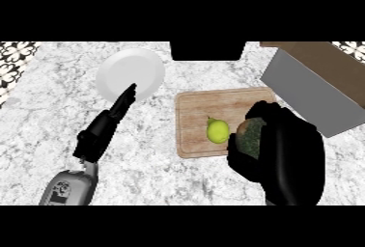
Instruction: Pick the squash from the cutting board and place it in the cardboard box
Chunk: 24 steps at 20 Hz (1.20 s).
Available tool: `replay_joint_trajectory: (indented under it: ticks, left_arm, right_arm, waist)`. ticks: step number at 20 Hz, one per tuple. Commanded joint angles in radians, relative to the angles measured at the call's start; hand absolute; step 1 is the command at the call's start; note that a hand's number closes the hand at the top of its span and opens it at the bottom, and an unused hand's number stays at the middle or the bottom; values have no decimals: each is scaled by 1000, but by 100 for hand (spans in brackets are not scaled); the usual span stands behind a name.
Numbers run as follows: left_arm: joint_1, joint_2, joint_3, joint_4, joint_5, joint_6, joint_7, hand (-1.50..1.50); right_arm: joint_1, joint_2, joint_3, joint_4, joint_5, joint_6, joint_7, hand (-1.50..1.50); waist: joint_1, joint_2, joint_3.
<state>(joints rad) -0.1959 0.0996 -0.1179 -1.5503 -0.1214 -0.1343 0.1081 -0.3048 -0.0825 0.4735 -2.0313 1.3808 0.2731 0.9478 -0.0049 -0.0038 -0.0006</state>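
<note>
A dark green speckled squash (249, 137) sits at the right side of the wooden cutting board (196, 108), and my right hand (285, 154) is curled round it, hiding most of it. A yellow-green pear lies on the board just left of the squash. The cardboard box (314, 79), grey-walled with brown flaps, stands at the upper right, beyond the board's far right corner. My left hand (107, 125) rests open at the left, fingers straight and pointing up toward the plate.
A white plate (132, 72) lies at the upper left on the marble counter (43, 111). A black object (206, 50) stands at the counter's far edge, above the board. Patterned tiles show at both top corners.
</note>
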Motion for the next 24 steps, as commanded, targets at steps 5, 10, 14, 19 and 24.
replay_joint_trajectory:
  ticks: [5,10,14,19,24]
  left_arm:
    - [36,14,18,4,4,-25,-36,0]
    - [-29,16,45,12,27,-45,20,0]
    - [-1,-8,9,-14,9,-41,12,0]
    - [-33,-26,10,-11,-35,-4,16,0]
    - [25,1,27,18,-26,-38,-71,0]
  right_arm:
    - [-102,81,-55,-112,64,105,118,150]
    - [-141,41,-239,-67,54,85,9,150]
    - [-309,16,-426,-1,-27,170,-21,150]
    - [-300,10,-477,59,-68,88,-66,150]
    - [-382,-61,-607,264,-127,-26,-147,150]
  waist:
    - [6,2,0]
    - [6,4,1]
    - [10,4,0]
    - [8,3,1]
    - [13,5,0]
